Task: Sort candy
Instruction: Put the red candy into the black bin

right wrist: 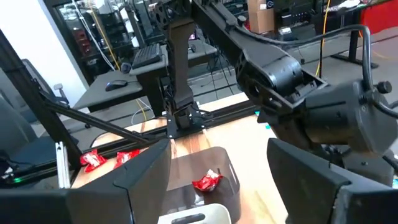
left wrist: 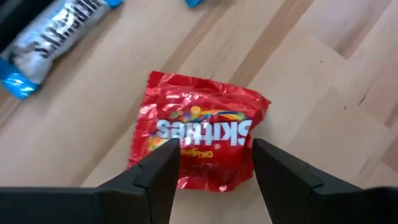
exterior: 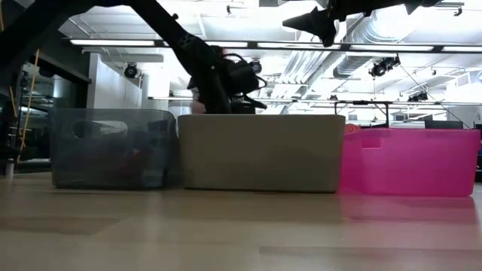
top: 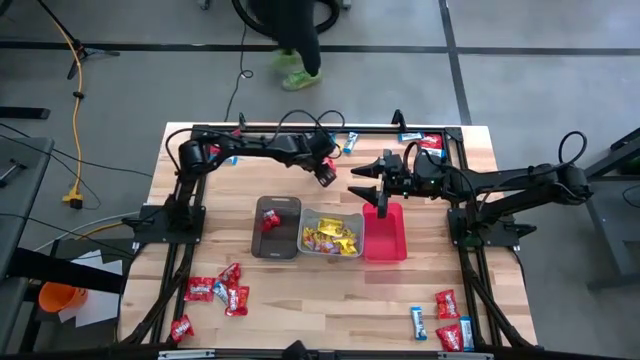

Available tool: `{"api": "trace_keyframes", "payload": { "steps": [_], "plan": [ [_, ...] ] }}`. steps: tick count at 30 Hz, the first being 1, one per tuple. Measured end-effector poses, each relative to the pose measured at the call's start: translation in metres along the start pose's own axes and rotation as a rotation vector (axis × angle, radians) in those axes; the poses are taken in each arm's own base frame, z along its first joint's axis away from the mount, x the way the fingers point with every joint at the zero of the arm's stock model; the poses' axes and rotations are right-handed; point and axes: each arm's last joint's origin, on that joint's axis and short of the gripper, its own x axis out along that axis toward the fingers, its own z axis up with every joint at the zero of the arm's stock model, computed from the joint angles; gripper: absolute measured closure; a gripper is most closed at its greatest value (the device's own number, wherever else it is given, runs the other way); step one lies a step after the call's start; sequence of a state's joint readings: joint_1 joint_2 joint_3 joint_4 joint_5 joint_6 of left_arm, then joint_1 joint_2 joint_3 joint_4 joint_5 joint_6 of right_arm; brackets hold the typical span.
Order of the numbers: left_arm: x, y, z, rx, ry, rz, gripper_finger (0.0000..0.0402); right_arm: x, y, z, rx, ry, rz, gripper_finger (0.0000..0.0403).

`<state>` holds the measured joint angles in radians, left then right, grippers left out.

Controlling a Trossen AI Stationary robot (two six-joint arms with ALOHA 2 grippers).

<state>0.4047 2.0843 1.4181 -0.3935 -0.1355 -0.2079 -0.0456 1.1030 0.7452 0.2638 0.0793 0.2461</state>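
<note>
Worktop (top: 300,290) is pale wood, smooth, matt grain. Red candy packet (left wrist: 198,132) is glossy, crinkled foil-like wrapper. Pink bin (exterior: 410,162) is translucent plastic; left gripper (left wrist: 214,168) fingers look matt black plastic.

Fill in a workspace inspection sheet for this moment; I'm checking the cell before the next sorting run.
Surface: wooden table, bare wood between the candy groups.
Job's things: brown bin holds a red packet; grey bin holds yellow packets; pink bin looks empty. A red Skittles packet lies on the wood under the left gripper. More red packets near one corner, blue-and-white bars near another.
Clutter: nothing seen.
Grippers: left gripper open, fingers either side of the Skittles packet; right gripper open, above the pink bin.
Cables: yellow cable on the floor.
Surroundings: a person's leg and green shoe beyond the table.
</note>
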Motion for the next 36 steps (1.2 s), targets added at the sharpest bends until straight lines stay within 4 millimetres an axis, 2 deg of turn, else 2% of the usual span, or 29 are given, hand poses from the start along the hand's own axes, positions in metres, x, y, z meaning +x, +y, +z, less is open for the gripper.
{"api": "trace_keyframes", "payload": {
  "steps": [4,8,11,15,18,21,24,28,32,36],
  "plan": [
    [0.008,-0.001,-0.003,0.005,0.016,0.006,0.0213,0.000,0.000,0.000,0.019,0.000,0.000,0.0142],
    [0.008,-0.002,-0.005,0.044,0.021,0.026,0.0223,0.000,0.000,0.000,0.018,0.001,0.000,0.0142],
    [0.008,-0.002,-0.007,0.089,0.044,0.028,0.0271,0.000,0.000,0.000,0.016,0.001,-0.001,0.0142],
    [0.003,-0.002,-0.009,0.128,0.082,-0.013,0.0379,0.000,0.000,0.000,0.016,0.001,-0.001,0.0142],
    [-0.007,-0.001,-0.010,0.140,0.113,-0.041,0.0388,0.000,0.000,0.000,0.015,0.005,-0.002,0.0142],
    [-0.034,0.000,-0.004,0.188,0.089,-0.051,0.0397,0.000,0.000,-0.001,0.014,0.011,-0.003,0.0142],
    [-0.073,0.003,0.004,0.224,0.002,-0.061,0.0399,0.000,0.000,-0.001,0.001,0.014,-0.004,0.0142],
    [-0.128,0.005,-0.002,0.256,-0.148,-0.084,0.0400,0.000,0.000,-0.002,-0.013,0.020,-0.005,0.0142],
    [-0.174,0.004,-0.029,0.253,-0.331,-0.184,0.0401,0.000,-0.001,-0.002,-0.021,0.024,-0.006,0.0142],
    [-0.202,-0.002,-0.076,0.178,-0.516,-0.302,0.0401,0.000,-0.001,-0.003,-0.023,0.036,-0.009,0.0142]
  ]
}}
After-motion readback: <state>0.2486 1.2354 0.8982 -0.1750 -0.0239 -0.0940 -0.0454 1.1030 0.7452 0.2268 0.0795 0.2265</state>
